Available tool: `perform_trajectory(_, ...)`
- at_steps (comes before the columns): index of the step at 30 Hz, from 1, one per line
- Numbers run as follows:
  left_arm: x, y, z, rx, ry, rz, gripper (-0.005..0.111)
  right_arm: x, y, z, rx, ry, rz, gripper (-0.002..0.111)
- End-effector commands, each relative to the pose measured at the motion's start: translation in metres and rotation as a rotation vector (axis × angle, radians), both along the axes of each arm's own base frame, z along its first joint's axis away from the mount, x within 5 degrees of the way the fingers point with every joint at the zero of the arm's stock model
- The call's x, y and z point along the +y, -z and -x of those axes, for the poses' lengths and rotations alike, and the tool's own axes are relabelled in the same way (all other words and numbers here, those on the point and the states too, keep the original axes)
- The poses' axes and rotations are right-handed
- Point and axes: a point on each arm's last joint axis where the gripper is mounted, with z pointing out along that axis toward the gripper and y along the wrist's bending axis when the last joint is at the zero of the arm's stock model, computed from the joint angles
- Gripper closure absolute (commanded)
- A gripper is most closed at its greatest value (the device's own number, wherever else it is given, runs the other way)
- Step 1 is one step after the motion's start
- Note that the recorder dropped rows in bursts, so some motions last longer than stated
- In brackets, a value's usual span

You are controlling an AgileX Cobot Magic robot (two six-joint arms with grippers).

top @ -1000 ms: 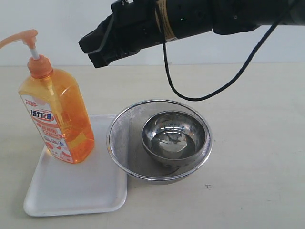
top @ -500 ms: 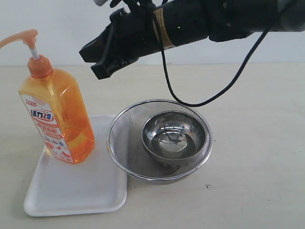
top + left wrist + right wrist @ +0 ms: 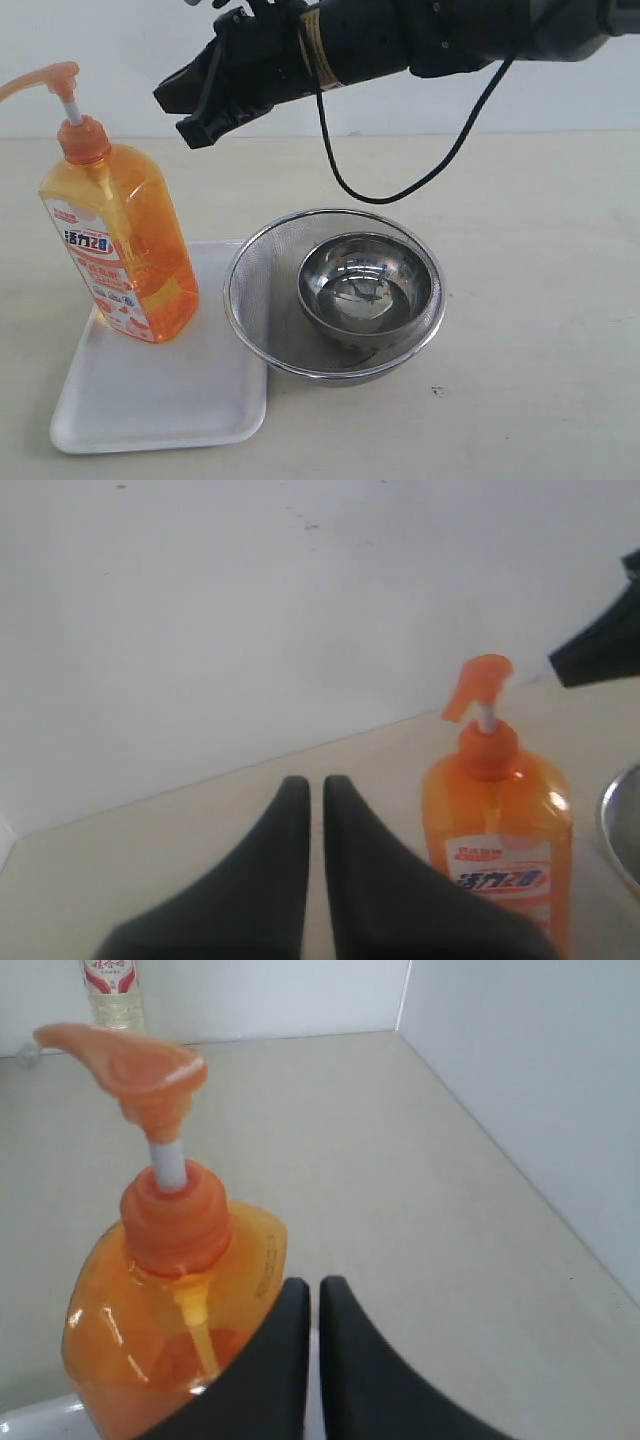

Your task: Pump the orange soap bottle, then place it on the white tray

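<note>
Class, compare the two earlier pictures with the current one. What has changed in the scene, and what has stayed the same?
The right hand, shut and empty, has shifted a little to the left in the exterior view, toward the top of the bottle, without touching it. Nothing was taken hold of or let go. The bottle stays upright on the tray. The strainer and the bowl inside it have not moved.

soap bottle [image 3: 120, 250] upright on tray [image 3: 150, 400], bowl [image 3: 366, 300] inside strainer [image 3: 262, 290] at tray's right edge
</note>
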Motion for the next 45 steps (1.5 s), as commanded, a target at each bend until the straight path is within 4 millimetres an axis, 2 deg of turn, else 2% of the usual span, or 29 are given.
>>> perform_trajectory(1, -0.021, 0.004, 0.006, 0.014, 0.264, -0.077, 0.102, -0.003, 0.004, -0.008, 0.03, 0.011, -0.008, 0.108)
perform_trajectory(4, -0.032, 0.005, 0.011, -0.006, 0.407, -0.146, 0.102, -0.009, 0.009, -0.013, 0.074, 0.009, -0.014, 0.108)
perform_trajectory(6, -0.034, 0.007, 0.013, -0.036, 0.471, -0.311, 0.102, -0.011, 0.013, -0.015, 0.094, -0.004, -0.014, 0.108)
perform_trajectory(8, -0.032, 0.011, 0.013, -0.04, 0.498, -0.481, 0.102, -0.013, 0.013, -0.015, 0.115, -0.014, -0.021, 0.108)
perform_trajectory(10, -0.027, 0.014, 0.012, -0.004, 0.461, -0.533, 0.102, -0.016, 0.013, -0.017, 0.136, -0.011, -0.027, 0.108)
perform_trajectory(13, -0.008, 0.015, 0.006, 0.102, 0.198, -0.349, 0.102, -0.018, 0.013, -0.018, 0.137, -0.01, -0.028, 0.108)
perform_trajectory(15, 0.012, 0.013, 0.003, 0.13, -0.079, -0.195, 0.102, -0.018, 0.013, -0.018, 0.137, -0.01, -0.028, 0.108)
perform_trajectory(17, 0.033, 0.009, 0.005, 0.088, -0.373, 0.015, 0.102, -0.018, 0.013, -0.018, 0.137, -0.008, -0.028, 0.108)
perform_trajectory(18, 0.037, 0.004, 0.005, 0.023, -0.43, 0.082, 0.102, -0.018, 0.013, -0.018, 0.136, -0.006, -0.028, 0.108)
perform_trajectory(20, 0.04, -0.001, 0.005, -0.028, -0.455, 0.085, 0.102, -0.018, 0.013, -0.018, 0.136, -0.006, -0.028, 0.108)
perform_trajectory(22, 0.04, -0.001, 0.005, -0.031, -0.454, 0.061, 0.102, -0.018, 0.013, -0.018, 0.132, -0.008, -0.027, 0.108)
perform_trajectory(23, 0.038, -0.003, 0.004, -0.041, -0.412, -0.007, 0.102, -0.018, 0.013, -0.018, 0.132, -0.008, -0.027, 0.108)
perform_trajectory(24, 0.032, -0.005, 0.002, -0.057, -0.329, -0.124, 0.102, -0.018, 0.013, -0.018, 0.132, -0.008, -0.027, 0.108)
perform_trajectory(25, 0.02, -0.006, 0.0, -0.08, -0.163, -0.342, 0.102, -0.018, 0.013, -0.018, 0.134, -0.012, -0.027, 0.108)
perform_trajectory(26, 0.014, -0.006, -0.001, -0.089, -0.078, -0.439, 0.102, -0.018, 0.013, -0.018, 0.134, -0.014, -0.028, 0.108)
perform_trajectory(29, -0.001, -0.002, 0.001, -0.103, 0.127, -0.604, 0.102, -0.018, 0.012, -0.017, 0.137, -0.022, -0.029, 0.108)
perform_trajectory(30, -0.012, 0.0, 0.003, -0.136, 0.265, -0.667, 0.102, -0.018, 0.012, -0.017, 0.137, -0.022, -0.029, 0.108)
perform_trajectory(33, -0.024, 0.006, 0.009, -0.165, 0.459, -0.849, 0.102, -0.018, 0.012, -0.017, 0.142, -0.02, -0.03, 0.108)
perform_trajectory(34, -0.021, 0.015, 0.009, -0.091, 0.494, -0.987, 0.102, -0.018, 0.012, -0.017, 0.144, -0.019, -0.031, 0.108)
perform_trajectory(35, -0.012, 0.026, 0.007, 0.072, 0.466, -1.093, 0.102, -0.018, 0.012, -0.016, 0.15, -0.022, -0.032, 0.108)
perform_trajectory(37, 0.009, 0.042, -0.001, 0.343, 0.257, -1.261, 0.102, -0.018, 0.012, -0.016, 0.153, -0.021, -0.033, 0.108)
perform_trajectory(39, 0.014, 0.052, -0.01, 0.332, 0.024, -1.178, 0.102, -0.018, 0.012, -0.016, 0.154, -0.02, -0.033, 0.108)
perform_trajectory(43, 0.018, 0.052, -0.01, 0.288, -0.123, -0.935, 0.102, -0.018, 0.012, -0.016, 0.178, -0.012, -0.039, 0.108)
perform_trajectory(45, 0.008, 0.043, -0.007, 0.144, 0.006, -0.8, 0.102, -0.017, 0.012, -0.015, 0.184, -0.03, -0.041, 0.108)
